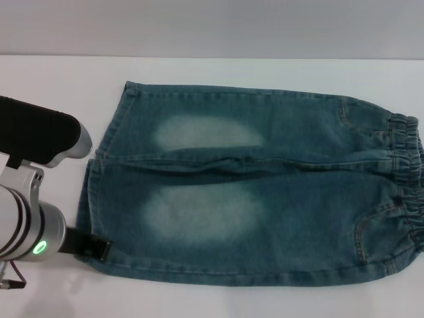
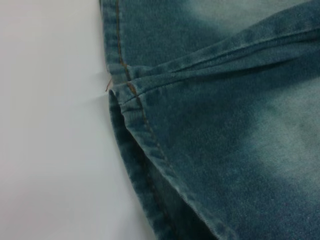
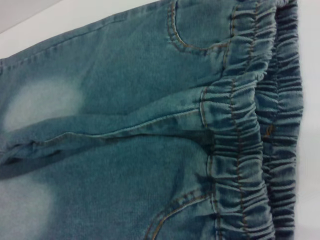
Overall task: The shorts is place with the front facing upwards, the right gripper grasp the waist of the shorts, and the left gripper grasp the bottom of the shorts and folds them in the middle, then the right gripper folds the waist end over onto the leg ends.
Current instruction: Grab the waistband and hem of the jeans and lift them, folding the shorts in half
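1. The denim shorts (image 1: 252, 192) lie flat and unfolded, front up, on the white surface (image 1: 53, 79); no fold has begun.
2. The leg ends (image 1: 99, 152) lie on the robot's left, just beside the left claw (image 1: 89, 246), whose black tip touches or overlaps the near corner of the lower hem. Whether its fingers are spread or pinching cloth cannot be told.
3. The elastic waist (image 1: 411, 179) lies far across from that claw, at the robot's right.
4. The right claw is not seen in any view; its wrist camera looks closely down on the puckered waistband, so that arm appears to hover over it.
5. Both folds seemingly remain to be done.
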Robot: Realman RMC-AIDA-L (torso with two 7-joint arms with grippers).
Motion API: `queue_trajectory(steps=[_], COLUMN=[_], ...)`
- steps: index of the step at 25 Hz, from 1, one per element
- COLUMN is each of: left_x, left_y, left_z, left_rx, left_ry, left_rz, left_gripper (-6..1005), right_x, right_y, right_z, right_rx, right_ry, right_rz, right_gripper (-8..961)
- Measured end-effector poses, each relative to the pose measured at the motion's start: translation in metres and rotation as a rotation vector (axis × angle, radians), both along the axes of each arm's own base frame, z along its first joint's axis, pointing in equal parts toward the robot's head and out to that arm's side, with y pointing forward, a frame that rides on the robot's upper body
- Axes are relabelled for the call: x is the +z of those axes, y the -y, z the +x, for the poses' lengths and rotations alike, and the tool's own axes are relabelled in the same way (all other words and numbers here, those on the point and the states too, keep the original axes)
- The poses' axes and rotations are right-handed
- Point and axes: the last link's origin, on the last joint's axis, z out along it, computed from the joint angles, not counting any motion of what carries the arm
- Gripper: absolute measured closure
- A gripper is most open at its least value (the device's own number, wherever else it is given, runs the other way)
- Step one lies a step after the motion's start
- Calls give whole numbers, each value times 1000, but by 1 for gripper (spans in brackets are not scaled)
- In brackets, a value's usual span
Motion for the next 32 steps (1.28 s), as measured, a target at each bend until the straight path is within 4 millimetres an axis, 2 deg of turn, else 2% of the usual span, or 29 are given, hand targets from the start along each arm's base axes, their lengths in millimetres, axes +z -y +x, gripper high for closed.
queue_trajectory(steps=[13,17,30,32], left_x=[0,0,0,0], left_y=[0,0,-1,-1], left_z=[1,2,3,3], left_rx=[-2,-5,-12,-13], left_ry=[-1,-1,-2,-3], left_rz=[-2,-2,-6,-7], left_gripper=[956,956,956,956], right_x=[-2,-8,-13,-13], right_y=[0,-3,-9,-10], right_z=[6,10,6,4], right_rx=[-18,-30,-10,-4], right_ry=[25,22,29,19], right_rz=[5,-4,-14,-7], right_gripper=[292,292,295,359])
